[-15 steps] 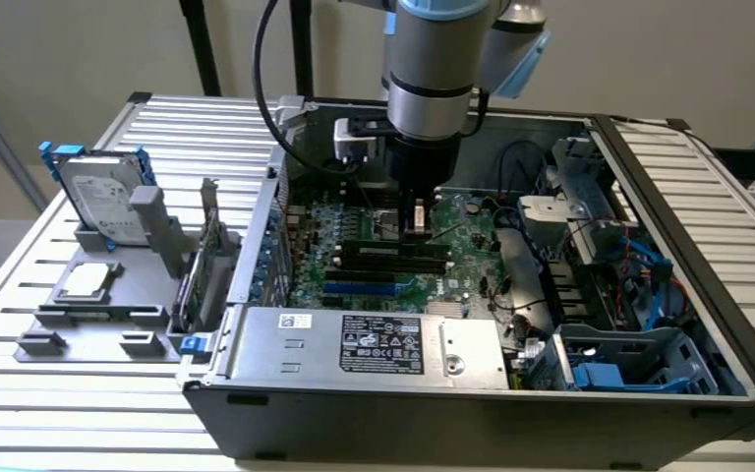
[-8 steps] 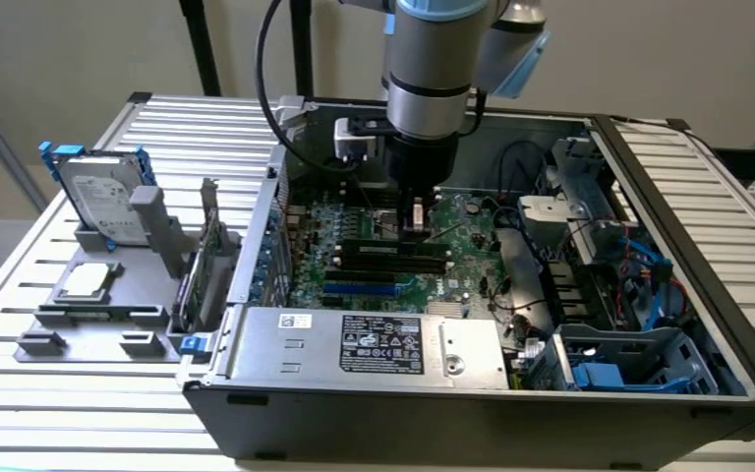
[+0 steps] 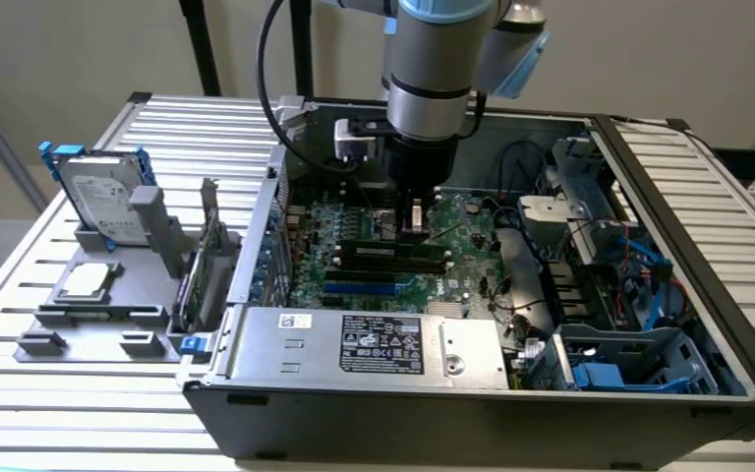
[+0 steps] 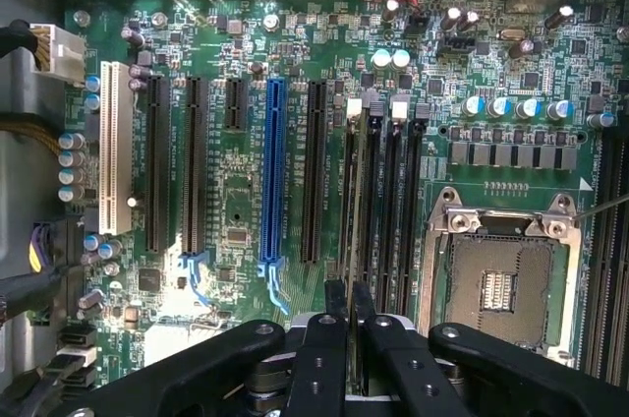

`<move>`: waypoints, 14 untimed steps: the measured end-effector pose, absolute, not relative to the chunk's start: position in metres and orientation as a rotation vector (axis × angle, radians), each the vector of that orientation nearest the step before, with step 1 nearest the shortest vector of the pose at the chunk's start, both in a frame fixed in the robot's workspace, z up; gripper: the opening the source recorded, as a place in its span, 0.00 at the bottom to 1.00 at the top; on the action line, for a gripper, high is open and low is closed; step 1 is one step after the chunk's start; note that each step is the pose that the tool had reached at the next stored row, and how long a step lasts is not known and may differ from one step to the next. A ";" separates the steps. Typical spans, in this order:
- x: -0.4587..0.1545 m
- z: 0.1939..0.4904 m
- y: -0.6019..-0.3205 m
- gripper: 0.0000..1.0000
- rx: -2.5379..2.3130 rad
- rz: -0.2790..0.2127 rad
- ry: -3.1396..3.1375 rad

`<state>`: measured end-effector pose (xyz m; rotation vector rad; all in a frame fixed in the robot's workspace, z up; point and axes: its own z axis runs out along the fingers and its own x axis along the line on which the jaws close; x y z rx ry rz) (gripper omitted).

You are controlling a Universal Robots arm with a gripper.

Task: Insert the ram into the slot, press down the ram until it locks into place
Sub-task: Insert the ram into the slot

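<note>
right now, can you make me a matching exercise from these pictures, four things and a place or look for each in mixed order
1 end effector
2 hard drive
3 long blue slot
4 processor socket

a upright in the grey rack outside the case
b square, metal-framed
c over the black memory slots
d lying between black expansion slots

Pairs: 1-c, 2-a, 3-d, 4-b
</note>
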<state>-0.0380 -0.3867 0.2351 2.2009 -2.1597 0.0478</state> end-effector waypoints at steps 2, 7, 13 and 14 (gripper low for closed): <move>-0.038 0.235 -0.387 0.13 2.201 0.048 -2.160; -0.038 0.235 -0.387 0.13 2.201 0.048 -2.160; -0.038 0.235 -0.387 0.13 2.201 0.048 -2.160; -0.038 0.235 -0.387 0.13 2.201 0.048 -2.159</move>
